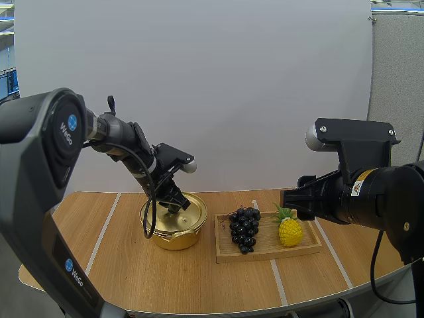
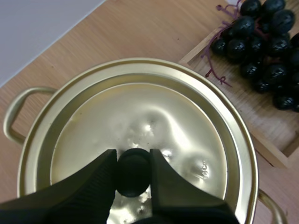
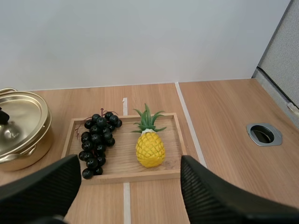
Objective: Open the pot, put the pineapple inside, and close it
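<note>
Our left hand [image 2: 133,169] grasps the lid [image 2: 187,126] by its knob [image 2: 133,179], dead centre on the pot [image 1: 176,237], so we lift straight up; right hand [image 3: 131,162] hangs released, facing the pineapple lying on its side.

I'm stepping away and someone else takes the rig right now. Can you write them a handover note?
Left gripper: shut on the black knob of the gold metal lid, which sits on the gold metal pot.
Right gripper: open, empty, short of the wooden tray.
Yellow pineapple lies on its side on the tray beside a bunch of dark grapes.
Done: knob gripped. Left: lift lid, put pineapple in, close.
</note>
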Available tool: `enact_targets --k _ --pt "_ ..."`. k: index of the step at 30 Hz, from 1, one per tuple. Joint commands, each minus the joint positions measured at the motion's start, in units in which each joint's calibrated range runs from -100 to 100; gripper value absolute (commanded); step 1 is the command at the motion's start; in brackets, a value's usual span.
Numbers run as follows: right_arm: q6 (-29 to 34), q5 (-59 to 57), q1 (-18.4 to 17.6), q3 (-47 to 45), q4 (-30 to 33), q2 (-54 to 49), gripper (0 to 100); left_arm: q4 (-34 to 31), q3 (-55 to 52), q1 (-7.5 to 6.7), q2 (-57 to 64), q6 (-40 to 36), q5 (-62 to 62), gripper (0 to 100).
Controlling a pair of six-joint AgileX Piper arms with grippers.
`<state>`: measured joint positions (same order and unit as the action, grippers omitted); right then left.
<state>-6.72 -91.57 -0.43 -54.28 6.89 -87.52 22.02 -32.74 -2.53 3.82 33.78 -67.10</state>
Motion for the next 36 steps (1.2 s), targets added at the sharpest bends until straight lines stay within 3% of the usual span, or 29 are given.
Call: enact_targets --k 1,13,24,36 --pt "-0.07 0.53 -0.05 0.58 0.26 0.0 100 -0.04 3.75 -0.17 4.72 -1.23 -4.21 1" --pt "-0.07 0.89 -0.05 0.58 0.25 0.0 100 -1.54 29.3 -0.09 21.16 -7.53 -8.46 0" --pt "-0.07 1.07 -0.05 0.58 0.25 0.0 100 -6.58 57.23 -0.09 22.3 -18.14 -6.16 0" --pt "0.03 1.25 -0.05 0.58 1.97 0.0 100 -6.58 61.08 -0.09 22.3 -18.37 0.02 0"
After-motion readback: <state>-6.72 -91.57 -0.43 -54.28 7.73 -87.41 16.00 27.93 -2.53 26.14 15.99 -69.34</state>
